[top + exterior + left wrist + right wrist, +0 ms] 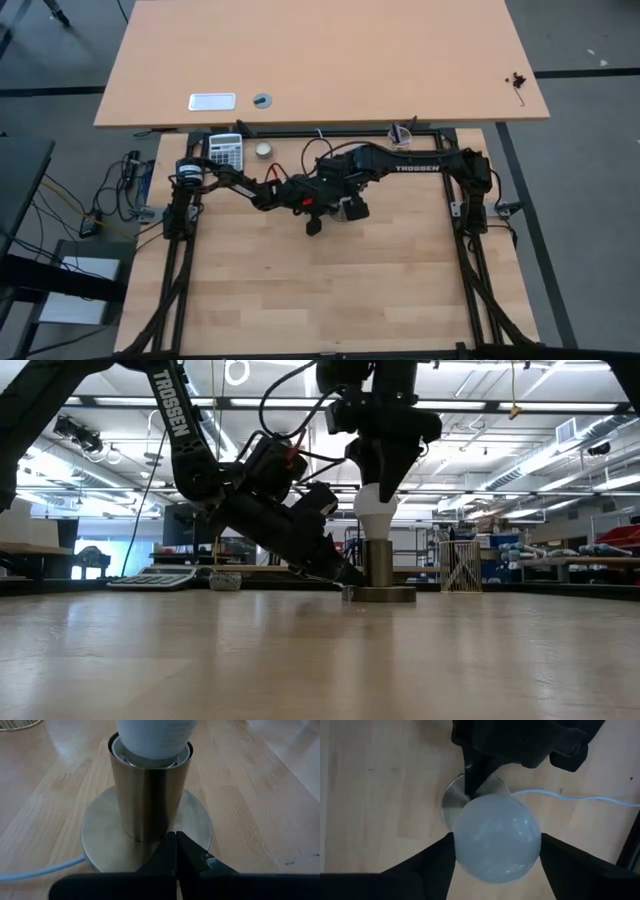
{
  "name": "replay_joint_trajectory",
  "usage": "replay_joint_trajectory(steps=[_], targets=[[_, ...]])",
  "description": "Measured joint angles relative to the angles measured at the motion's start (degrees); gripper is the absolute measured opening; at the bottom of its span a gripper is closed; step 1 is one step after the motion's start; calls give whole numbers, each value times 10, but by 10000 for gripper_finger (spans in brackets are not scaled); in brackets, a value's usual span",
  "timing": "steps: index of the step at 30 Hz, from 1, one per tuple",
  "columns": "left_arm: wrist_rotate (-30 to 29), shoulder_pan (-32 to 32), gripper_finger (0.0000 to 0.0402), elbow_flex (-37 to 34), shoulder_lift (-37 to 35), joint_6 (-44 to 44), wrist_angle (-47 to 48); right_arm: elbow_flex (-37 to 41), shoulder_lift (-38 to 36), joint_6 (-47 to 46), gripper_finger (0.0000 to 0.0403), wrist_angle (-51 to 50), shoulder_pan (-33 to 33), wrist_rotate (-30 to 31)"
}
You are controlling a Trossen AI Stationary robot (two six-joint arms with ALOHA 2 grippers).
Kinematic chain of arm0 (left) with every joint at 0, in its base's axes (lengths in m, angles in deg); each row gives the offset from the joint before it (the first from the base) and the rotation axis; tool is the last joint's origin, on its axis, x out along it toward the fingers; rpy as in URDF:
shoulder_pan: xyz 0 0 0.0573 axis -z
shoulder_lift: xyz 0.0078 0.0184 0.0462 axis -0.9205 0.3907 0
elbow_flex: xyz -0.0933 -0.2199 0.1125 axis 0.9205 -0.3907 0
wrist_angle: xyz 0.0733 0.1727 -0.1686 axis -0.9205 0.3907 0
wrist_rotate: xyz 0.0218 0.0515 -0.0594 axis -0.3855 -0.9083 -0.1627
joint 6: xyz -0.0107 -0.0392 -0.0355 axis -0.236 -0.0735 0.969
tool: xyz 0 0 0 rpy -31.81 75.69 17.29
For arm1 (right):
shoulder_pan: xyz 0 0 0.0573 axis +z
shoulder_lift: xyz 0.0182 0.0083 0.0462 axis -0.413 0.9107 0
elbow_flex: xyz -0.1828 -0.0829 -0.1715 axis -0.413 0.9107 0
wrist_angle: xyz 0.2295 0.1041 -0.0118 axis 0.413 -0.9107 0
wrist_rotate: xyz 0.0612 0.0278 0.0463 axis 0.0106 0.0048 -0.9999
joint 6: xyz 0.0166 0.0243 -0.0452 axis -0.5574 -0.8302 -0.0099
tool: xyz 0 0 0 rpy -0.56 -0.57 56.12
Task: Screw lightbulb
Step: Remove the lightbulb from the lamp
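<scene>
The white lightbulb (377, 512) stands upright with its narrow end in the round metal socket tube (378, 563), which rises from a flat disc base (380, 595) on the table. My right gripper (385, 478) comes down from above and is part open around the bulb's globe (495, 837). My left gripper (176, 851) is shut and slants down from the table's left side, its tips on the disc base at the foot of the tube. A thin white cord (570, 797) leads away from the base. In the high view the right arm hides the bulb. My left gripper rests its shut fingertips (175, 845) on the top of the disc base (197, 822), right beside the tube's foot. It slants down from the table's left side. The base lies flat on the table. My right gripper has the globe between its two open fingers (432, 862), one on each side of its widest part (465, 845). The fingers point straight down. The bulb stands upright with its lower end inside the socket tube.
A calculator (226, 151) and a small round tin (263, 150) lie at the table's far left edge. A second, pale table (320, 60) stands beyond the far edge. The near half of the wooden table (330, 290) shows bare wood.
</scene>
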Motion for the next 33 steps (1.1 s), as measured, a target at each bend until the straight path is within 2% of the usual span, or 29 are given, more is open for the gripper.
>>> replay_joint_trajectory(steps=[6, 9, 11, 15, 18, 27, 30, 33], targets=[[0, 0, 1, 0, 0, -1, 0, -35, 0, -81, 305, -9, 21, 39], [1, 0, 1, 0, 0, 0, 0, -58, -1, -155, 312, -16, 26, 71], [0, 0, 1, 0, 0, 0, 0, -74, -1, -240, 315, -25, 27, 73], [1, 0, 1, 0, 0, 1, 0, -86, -2, -490, 315, -50, 24, 53], [1, 0, 1, 0, 0, 1, 0, -78, -2, -584, 314, -48, 24, 38], [0, 0, 1, 0, 0, 3, 0, -33, 5, -654, 312, -34, 26, 63], [0, 0, 1, 0, 0, 3, 0, -23, 4, -628, 300, -27, 25, 63], [0, 0, 1, 0, 0, 3, 0, -17, 4, -560, 282, -26, 23, 62]])
